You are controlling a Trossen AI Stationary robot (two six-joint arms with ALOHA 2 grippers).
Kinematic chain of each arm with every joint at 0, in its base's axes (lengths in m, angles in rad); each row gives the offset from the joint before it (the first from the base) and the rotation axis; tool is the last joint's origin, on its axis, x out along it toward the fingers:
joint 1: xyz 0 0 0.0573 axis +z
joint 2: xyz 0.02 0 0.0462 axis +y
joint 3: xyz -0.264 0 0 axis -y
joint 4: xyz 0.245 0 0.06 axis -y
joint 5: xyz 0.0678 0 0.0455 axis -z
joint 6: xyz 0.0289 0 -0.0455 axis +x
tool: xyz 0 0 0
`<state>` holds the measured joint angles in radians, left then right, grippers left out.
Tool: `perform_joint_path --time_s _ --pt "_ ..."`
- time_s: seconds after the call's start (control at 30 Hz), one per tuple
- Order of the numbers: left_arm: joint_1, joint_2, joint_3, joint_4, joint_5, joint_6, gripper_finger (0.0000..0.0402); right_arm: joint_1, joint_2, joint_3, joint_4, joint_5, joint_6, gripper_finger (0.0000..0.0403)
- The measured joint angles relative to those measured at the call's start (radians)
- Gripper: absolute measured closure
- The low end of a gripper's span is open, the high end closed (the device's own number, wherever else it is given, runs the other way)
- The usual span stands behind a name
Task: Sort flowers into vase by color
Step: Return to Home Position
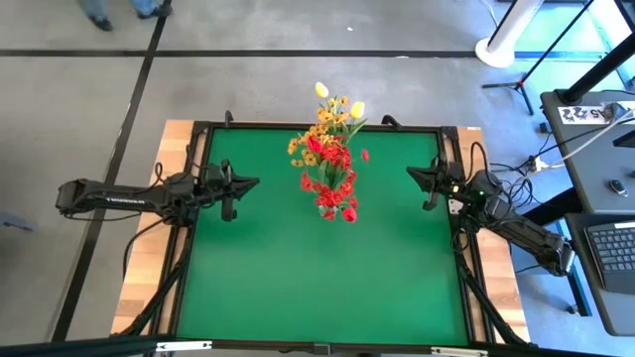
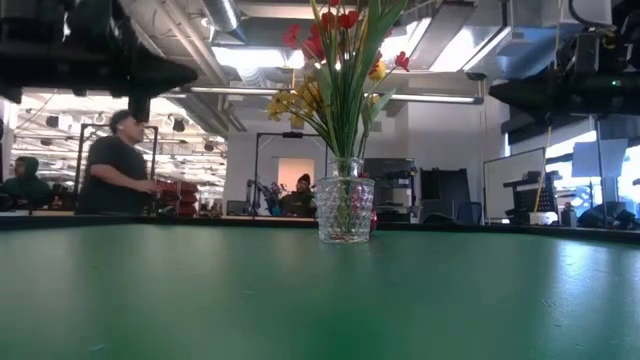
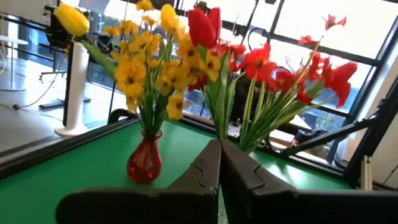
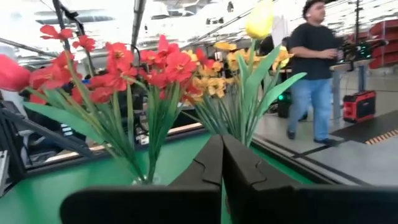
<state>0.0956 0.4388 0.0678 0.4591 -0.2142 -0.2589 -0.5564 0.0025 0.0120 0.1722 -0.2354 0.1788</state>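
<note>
Left gripper [image 1: 241, 184] and right gripper [image 1: 417, 175] are both closed and empty, at opposite table [image 1: 298, 288] sides. Flowers [image 1: 327, 164] stand upright in red vase [image 3: 145, 160] and glass vase [image 2: 345, 208] midway between them, neither arm nearer, well apart from both.

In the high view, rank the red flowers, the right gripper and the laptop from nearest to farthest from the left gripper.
From the left gripper, at the left edge of the green mat:
1. red flowers, at the mat's centre.
2. right gripper, at the mat's right edge.
3. laptop, far right, off the mat.
</note>
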Motion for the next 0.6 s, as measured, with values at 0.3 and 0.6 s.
perform_joint_path --time_s 0.3,0.6 --pt "0.0 -0.03 -0.061 -0.009 -0.001 -0.028 0.0401 0.0 0.0 -0.002 -0.068 -0.019 -0.044 0.0399" --pt "0.0 -0.03 -0.061 -0.007 -0.001 -0.028 0.0401 0.0 0.0 -0.003 -0.103 -0.065 -0.083 0.0398"
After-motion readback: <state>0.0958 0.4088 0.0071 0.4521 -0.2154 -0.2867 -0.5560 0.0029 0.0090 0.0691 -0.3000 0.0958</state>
